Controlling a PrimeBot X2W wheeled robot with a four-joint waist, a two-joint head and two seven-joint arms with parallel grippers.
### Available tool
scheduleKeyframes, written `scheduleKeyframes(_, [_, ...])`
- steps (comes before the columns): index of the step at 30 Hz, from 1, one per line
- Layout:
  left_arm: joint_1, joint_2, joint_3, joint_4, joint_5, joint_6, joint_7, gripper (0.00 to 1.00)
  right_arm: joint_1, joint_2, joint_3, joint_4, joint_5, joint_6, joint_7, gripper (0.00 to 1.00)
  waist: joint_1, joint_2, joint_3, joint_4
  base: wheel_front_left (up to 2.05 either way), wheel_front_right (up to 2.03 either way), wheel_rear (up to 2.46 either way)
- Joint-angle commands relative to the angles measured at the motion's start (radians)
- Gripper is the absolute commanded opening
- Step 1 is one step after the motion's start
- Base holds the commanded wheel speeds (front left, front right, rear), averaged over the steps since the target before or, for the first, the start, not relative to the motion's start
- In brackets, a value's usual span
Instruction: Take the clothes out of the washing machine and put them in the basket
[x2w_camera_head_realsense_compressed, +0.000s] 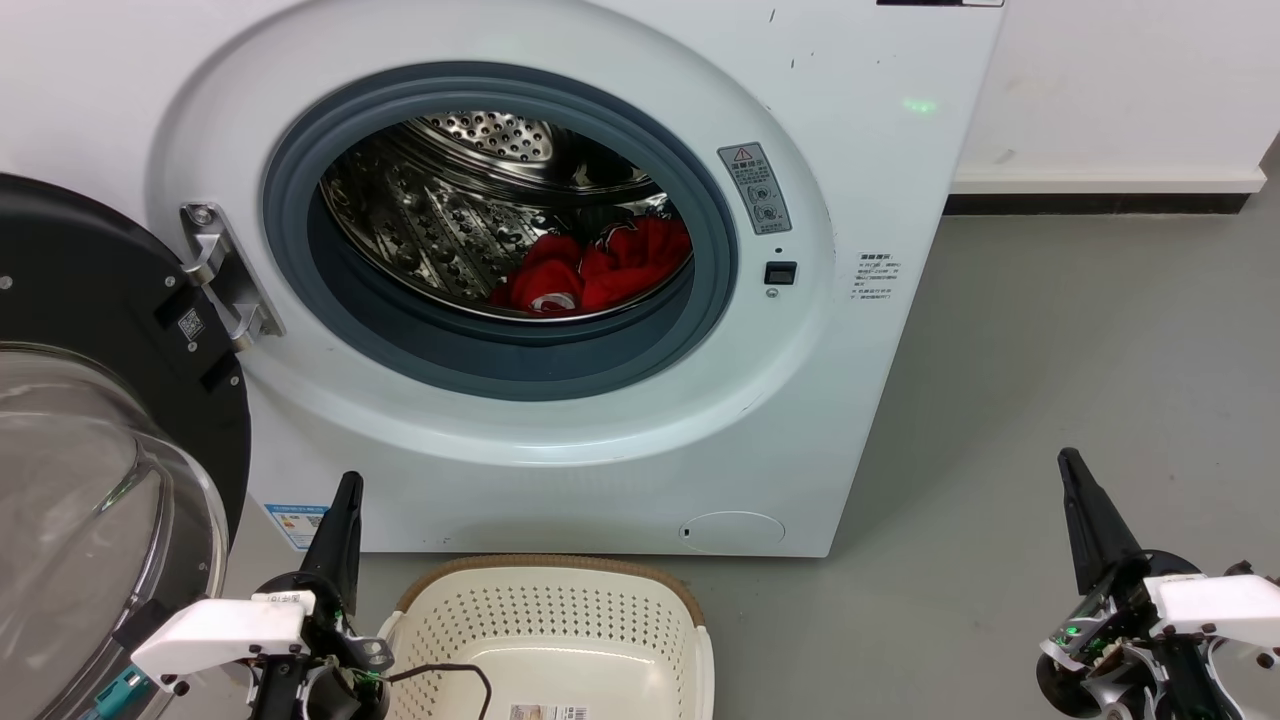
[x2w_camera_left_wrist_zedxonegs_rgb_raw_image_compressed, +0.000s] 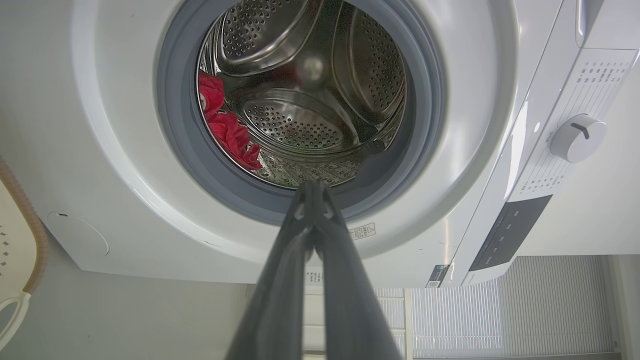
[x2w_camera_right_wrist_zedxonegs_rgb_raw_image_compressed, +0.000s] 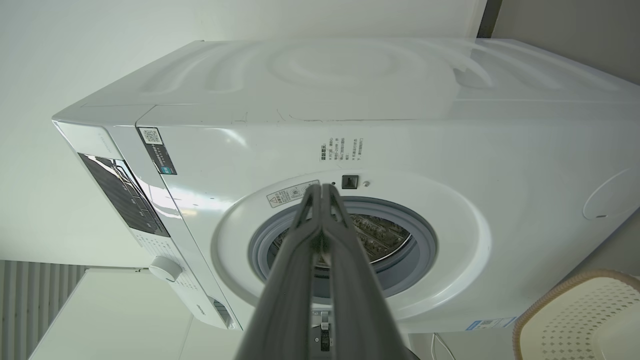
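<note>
The clothes (x2w_camera_head_realsense_compressed: 590, 272) are lying in a red heap low in the drum (x2w_camera_head_realsense_compressed: 420, 230) of the washing machine (x2w_camera_head_realsense_compressed: 620, 470), whose door (x2w_camera_head_realsense_compressed: 100, 420) is standing open. The basket (x2w_camera_head_realsense_compressed: 545, 562) is sitting on the floor (x2w_camera_head_realsense_compressed: 1000, 400) just before it, its visible part holding no garment. Your left claw (x2w_camera_head_realsense_compressed: 349, 482) and right claw (x2w_camera_head_realsense_compressed: 1068, 458) are hanging low outside the machine, fingers pressed together, gripping nothing. You are likely looking at a task barely begun: every garment is waiting.
</note>
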Motion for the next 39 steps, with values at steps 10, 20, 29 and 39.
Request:
scheduleKeyframes(10, [-0.006, -0.002, 0.002, 0.000, 0.001, -0.003, 0.002, 0.00, -0.012, 0.003, 0.000, 0.001, -0.005, 0.000, 0.001, 0.00, 0.0000, 0.0000, 0.000, 0.000, 0.00, 0.00, 0.00])
scheduleKeyframes(20, [-0.006, -0.002, 0.002, 0.000, 0.001, -0.003, 0.002, 0.00, -0.012, 0.003, 0.000, 0.001, -0.005, 0.000, 0.000, 0.00, 0.0000, 0.0000, 0.000, 0.000, 0.00, 0.00, 0.00])
scheduleKeyframes(29, [-0.006, -0.002, 0.002, 0.000, 0.001, -0.003, 0.002, 0.00, -0.012, 0.003, 0.000, 0.001, -0.004, 0.000, 0.000, 0.00, 0.0000, 0.0000, 0.000, 0.000, 0.00, 0.00, 0.00])
scheduleKeyframes(39, [-0.006, -0.002, 0.002, 0.000, 0.001, -0.003, 0.002, 0.00, -0.012, 0.003, 0.000, 0.001, -0.004, 0.000, 0.000, 0.00, 0.0000, 0.0000, 0.000, 0.000, 0.00, 0.00, 0.00])
